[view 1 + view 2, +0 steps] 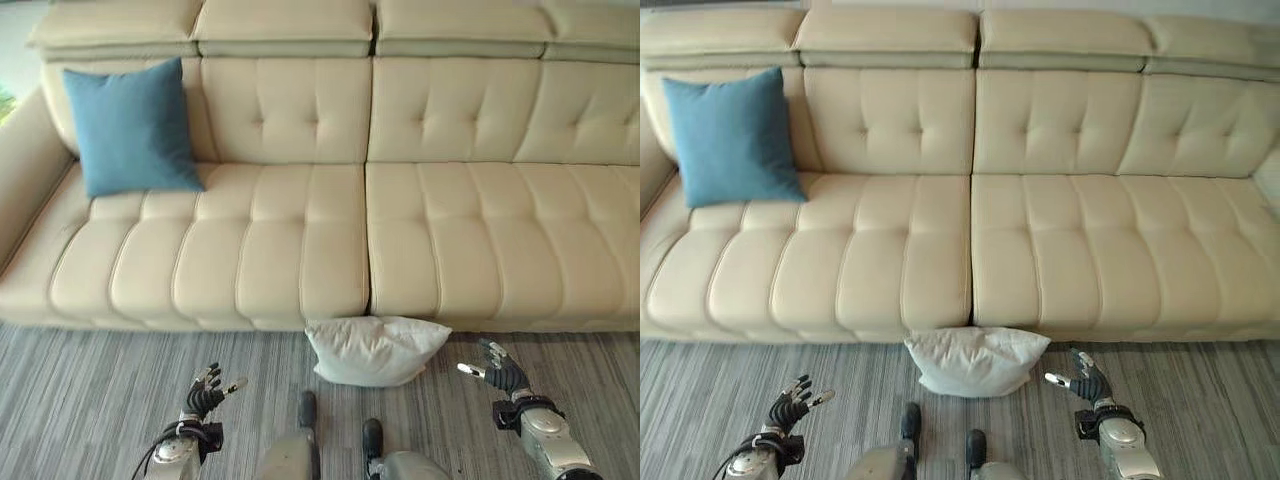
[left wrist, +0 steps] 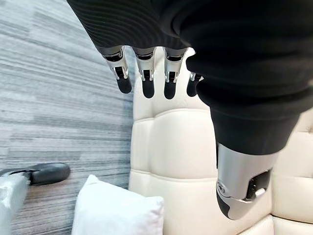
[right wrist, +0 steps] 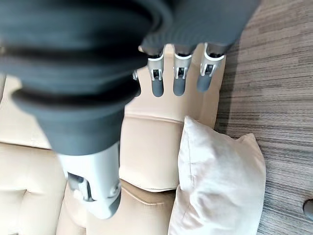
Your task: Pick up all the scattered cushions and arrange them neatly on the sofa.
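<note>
A white cushion [image 1: 375,350] lies on the grey carpet, leaning against the front of the cream sofa [image 1: 300,250] at its middle seam. It also appears in the wrist views [image 2: 117,213] [image 3: 220,181]. A blue cushion [image 1: 130,125] stands upright against the sofa's back at the left end. My left hand [image 1: 207,390] hovers over the carpet to the left of the white cushion, fingers relaxed and empty. On the other side of that cushion my right hand [image 1: 497,368] is open too, a short way from its right corner.
The sofa's left armrest [image 1: 25,170] rises beside the blue cushion. Striped grey carpet [image 1: 90,400] runs along the sofa's front. The seat to the right of the blue cushion is bare.
</note>
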